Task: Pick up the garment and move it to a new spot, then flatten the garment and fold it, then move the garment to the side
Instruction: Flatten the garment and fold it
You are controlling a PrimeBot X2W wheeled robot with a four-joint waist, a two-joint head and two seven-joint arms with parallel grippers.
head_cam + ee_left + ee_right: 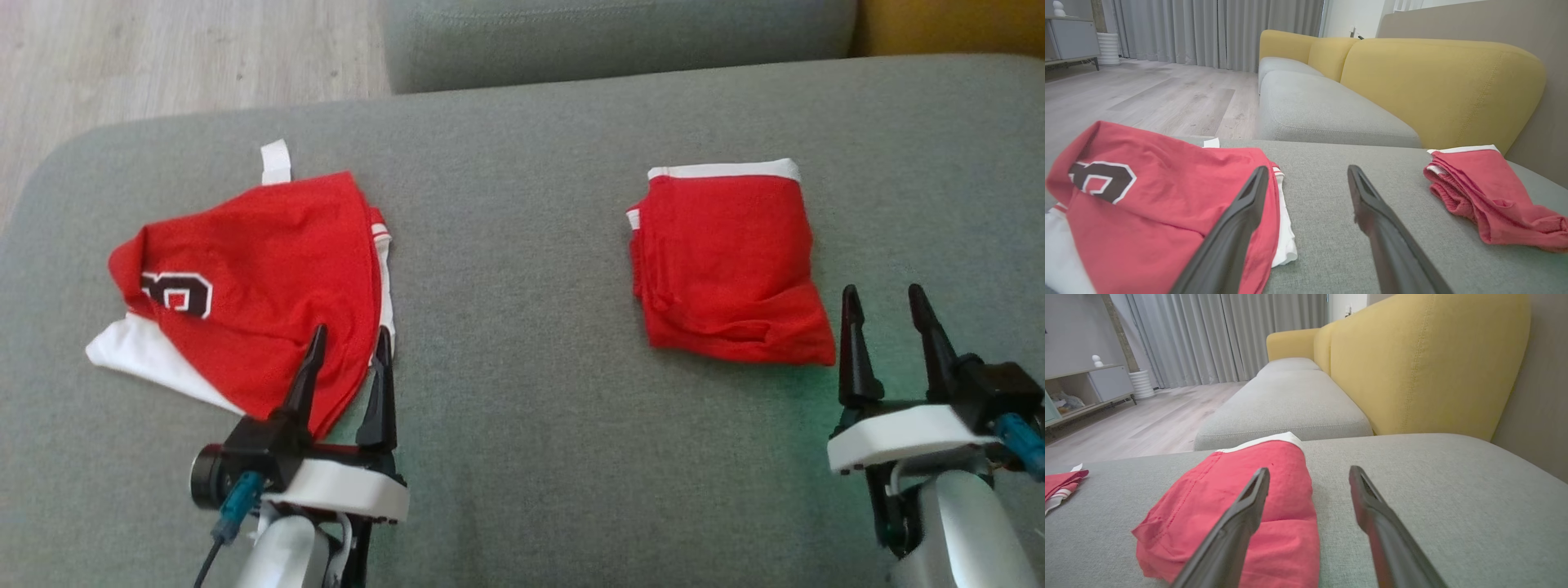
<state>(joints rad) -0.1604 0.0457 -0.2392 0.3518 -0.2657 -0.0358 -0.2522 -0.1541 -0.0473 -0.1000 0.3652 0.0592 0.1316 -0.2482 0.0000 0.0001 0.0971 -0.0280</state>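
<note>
A folded red garment (727, 261) with a white band along its far edge lies flat on the right part of the grey sofa cushion (522, 392). My right gripper (883, 287) stands open just beside its near right corner, holding nothing. In the right wrist view the garment (1249, 490) lies under the left finger of that gripper (1309, 469). My left gripper (351, 331) is open over the near right edge of a red and white jersey (261, 278) with a dark number. The left wrist view shows this gripper (1307, 168), the jersey (1147, 196) and the folded garment (1490, 196).
A second grey seat cushion (620, 41) adjoins the far edge, with a yellow backrest (1437, 85) along the right. Wooden floor (163, 57) lies beyond the cushion's far left corner. Bare cushion separates the two red pieces.
</note>
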